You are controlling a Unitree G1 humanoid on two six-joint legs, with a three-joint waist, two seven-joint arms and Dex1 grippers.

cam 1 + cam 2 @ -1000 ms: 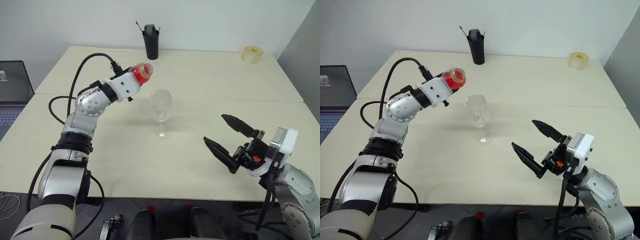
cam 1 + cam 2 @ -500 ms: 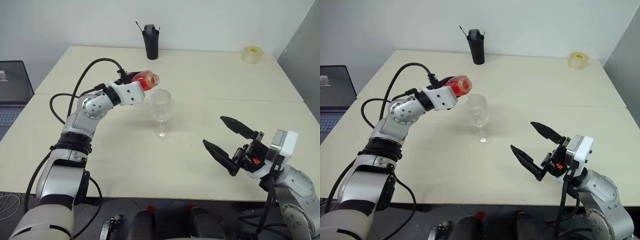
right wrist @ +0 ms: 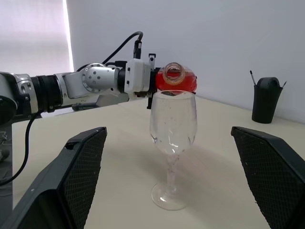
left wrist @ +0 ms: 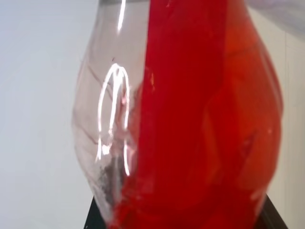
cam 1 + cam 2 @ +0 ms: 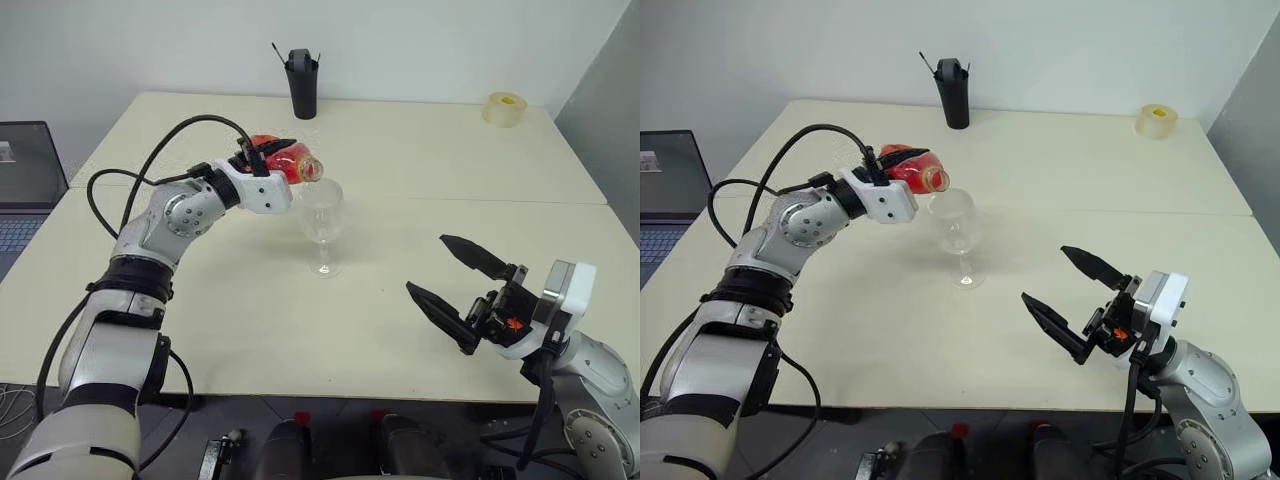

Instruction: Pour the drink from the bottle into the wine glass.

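Note:
My left gripper (image 5: 272, 157) is shut on the bottle (image 5: 288, 161), a small clear bottle lying almost level above the table. Its open mouth (image 3: 173, 73) points over the rim of the wine glass (image 5: 322, 222). The red drink (image 4: 200, 124) sits inside the bottle and reaches toward the neck. The wine glass stands upright mid-table, and its bowl (image 3: 172, 121) looks clear with no red in it. My right gripper (image 5: 430, 265) is open near the front right edge, well apart from the glass, its black fingers (image 3: 71, 181) spread wide and empty.
A tall black cup (image 5: 302, 85) with sticks in it stands at the table's far edge. A roll of tape (image 5: 506, 108) lies at the far right corner. A laptop (image 5: 25, 190) sits off the table's left side. The cream table (image 5: 420, 180) has bare room around the glass.
My left wrist has rolled and tipped the bottle further over, bringing its mouth down and rightward to the glass rim. The right arm and the glass have stayed put.

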